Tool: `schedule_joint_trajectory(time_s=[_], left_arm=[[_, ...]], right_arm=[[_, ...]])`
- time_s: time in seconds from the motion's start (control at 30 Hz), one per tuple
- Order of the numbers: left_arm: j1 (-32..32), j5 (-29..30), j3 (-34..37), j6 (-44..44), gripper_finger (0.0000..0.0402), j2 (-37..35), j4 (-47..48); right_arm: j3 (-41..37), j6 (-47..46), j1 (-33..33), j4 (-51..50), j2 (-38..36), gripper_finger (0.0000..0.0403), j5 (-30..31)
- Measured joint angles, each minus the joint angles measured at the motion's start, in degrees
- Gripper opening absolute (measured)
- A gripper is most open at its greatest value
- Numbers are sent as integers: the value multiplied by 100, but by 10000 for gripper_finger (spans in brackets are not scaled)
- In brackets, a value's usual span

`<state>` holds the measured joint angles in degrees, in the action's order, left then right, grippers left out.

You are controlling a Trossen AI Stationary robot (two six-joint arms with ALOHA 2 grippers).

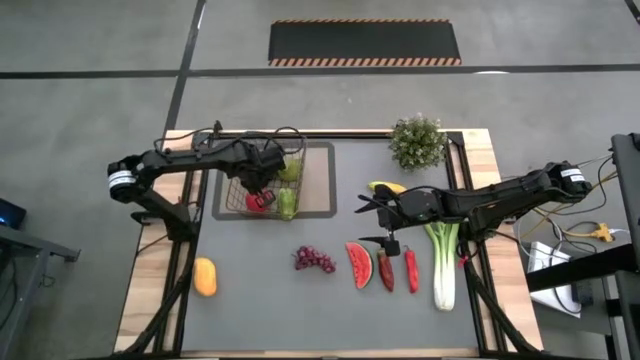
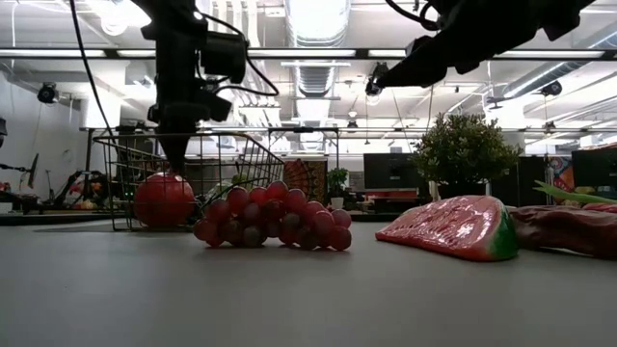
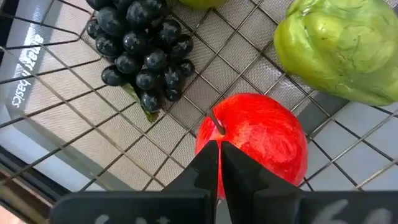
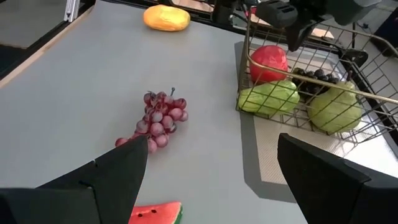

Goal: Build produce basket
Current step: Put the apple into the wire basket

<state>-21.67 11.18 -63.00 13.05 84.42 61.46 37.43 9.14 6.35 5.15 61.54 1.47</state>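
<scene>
Left wrist view: my left tool (image 3: 219, 163), pinched fully shut and holding nothing, sits directly above the apple (image 3: 255, 146) in the basket (image 3: 62, 124); descending now could jab it. Right tool (image 4: 211, 168) hangs wide open, empty.

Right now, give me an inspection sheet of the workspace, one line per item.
Surface: grey table, tan mat under the basket.
Job's things: basket holds red apple, dark grapes, green pear, green bell pepper; purple grapes, watermelon slice, chilies, leek, banana, orange fruit lie outside.
Clutter: potted plant.
Grippers: left gripper in the basket, fingers shut at the apple's stem; right gripper open above the table.
Cables: along both arms; yellow plug off-table.
Surroundings: striped floor mat.
</scene>
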Motion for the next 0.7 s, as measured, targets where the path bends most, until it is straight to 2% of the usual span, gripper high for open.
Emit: schedule_joint_trajectory(time_s=[0.33,0.7], left_arm=[[2,-5,249,154,1,-6,-239],[183,-480,249,167,1,-186,229]], right_arm=[[7,-50,0,-10,2,338,-1],[7,-37,0,-13,2,338,1]])
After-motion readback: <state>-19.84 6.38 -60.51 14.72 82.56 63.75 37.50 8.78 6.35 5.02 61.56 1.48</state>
